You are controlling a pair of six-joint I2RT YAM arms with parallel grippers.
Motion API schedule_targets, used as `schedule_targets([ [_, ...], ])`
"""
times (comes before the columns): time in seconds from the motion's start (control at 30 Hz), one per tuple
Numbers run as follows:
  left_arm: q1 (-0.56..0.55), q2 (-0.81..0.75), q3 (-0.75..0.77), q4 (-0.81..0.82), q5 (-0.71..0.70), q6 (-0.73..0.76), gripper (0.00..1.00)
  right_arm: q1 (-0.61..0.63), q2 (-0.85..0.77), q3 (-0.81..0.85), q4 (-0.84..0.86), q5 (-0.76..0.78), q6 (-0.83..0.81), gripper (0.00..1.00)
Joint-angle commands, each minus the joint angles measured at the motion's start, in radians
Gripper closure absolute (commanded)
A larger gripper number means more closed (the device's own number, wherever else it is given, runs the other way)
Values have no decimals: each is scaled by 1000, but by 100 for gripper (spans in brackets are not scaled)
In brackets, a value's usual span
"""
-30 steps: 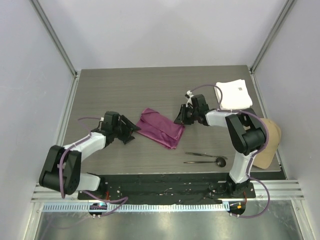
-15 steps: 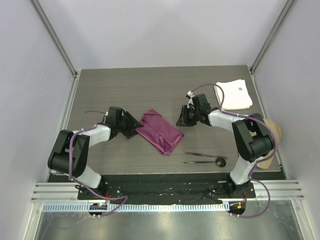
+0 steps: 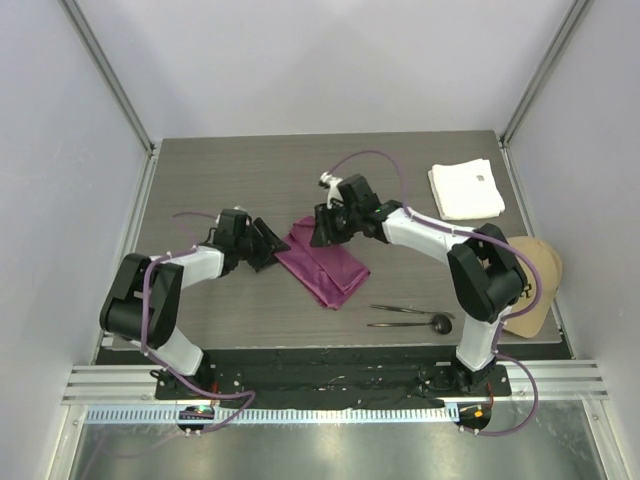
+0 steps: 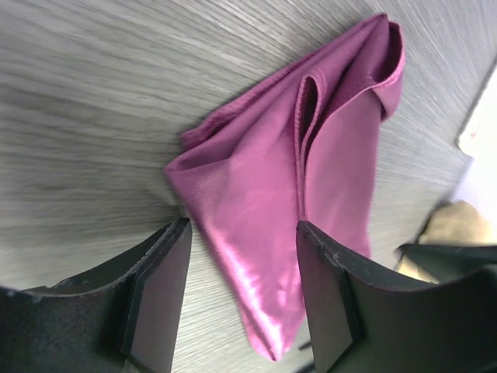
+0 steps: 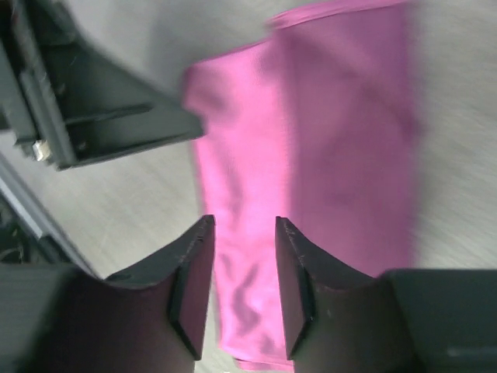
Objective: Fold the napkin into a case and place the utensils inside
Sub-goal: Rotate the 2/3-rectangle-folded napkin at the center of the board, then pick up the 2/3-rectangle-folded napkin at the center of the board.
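The magenta napkin (image 3: 325, 262) lies folded in loose layers in the middle of the table. It also shows in the left wrist view (image 4: 311, 179) and the right wrist view (image 5: 342, 116). My left gripper (image 3: 272, 243) is open at the napkin's left corner, its jaws either side of that corner (image 4: 242, 233). My right gripper (image 3: 318, 228) is open just above the napkin's far left edge (image 5: 243, 225), holding nothing. The two dark utensils (image 3: 405, 310) lie side by side near the front right, the spoon with its round head (image 3: 441, 322) pointing right.
A thick white folded cloth (image 3: 466, 189) lies at the back right. A tan cap (image 3: 535, 285) sits at the table's right edge. My left gripper's body (image 5: 109, 116) shows close by in the right wrist view.
My right gripper has swung left from beside the napkin's right corner to over the napkin's far edge. My left gripper has closed in on the napkin's left corner. The napkin has shifted slightly.
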Motion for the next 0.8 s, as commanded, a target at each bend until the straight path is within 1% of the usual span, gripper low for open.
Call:
schedule_targets([
  [0.0,1,-94,-19,-98,-93,76,39,58,38,59,-20,-16,-44,54],
  [0.03,1,-120,-20,-130,-106,78,40,80,41,60,-20,7,-48,48],
  [0.1,3,-194,-11,-209,-164,70,39,97,57,77,-35,9,-71,45],
  [0.13,3,-222,0,-334,-264,45,39,116,61,82,-43,17,-79,43],
  [0.2,3,-306,39,-496,-432,-6,39,144,76,101,-69,53,-116,40],
  [0.23,4,-335,49,-611,-539,-23,39,156,87,114,-84,70,-128,38],
  [0.27,10,-398,65,-653,-573,-58,38,185,95,129,-125,113,-148,38],
  [0.33,13,-456,76,-731,-633,-72,36,213,124,164,-156,159,-177,36],
  [0.37,15,-501,92,-756,-646,-98,36,239,132,171,-176,211,-202,36],
  [0.43,19,-541,104,-825,-673,-120,36,261,168,198,-211,259,-220,35],
  [0.47,22,-555,118,-845,-679,-127,36,279,178,209,-231,318,-231,35],
  [0.53,24,-590,130,-872,-690,-129,36,293,196,218,-244,340,-258,35],
  [0.57,24,-601,138,-888,-695,-118,36,302,202,230,-256,383,-260,35],
  [0.77,27,-647,121,-880,-670,-98,36,325,256,273,-283,443,-260,37],
])
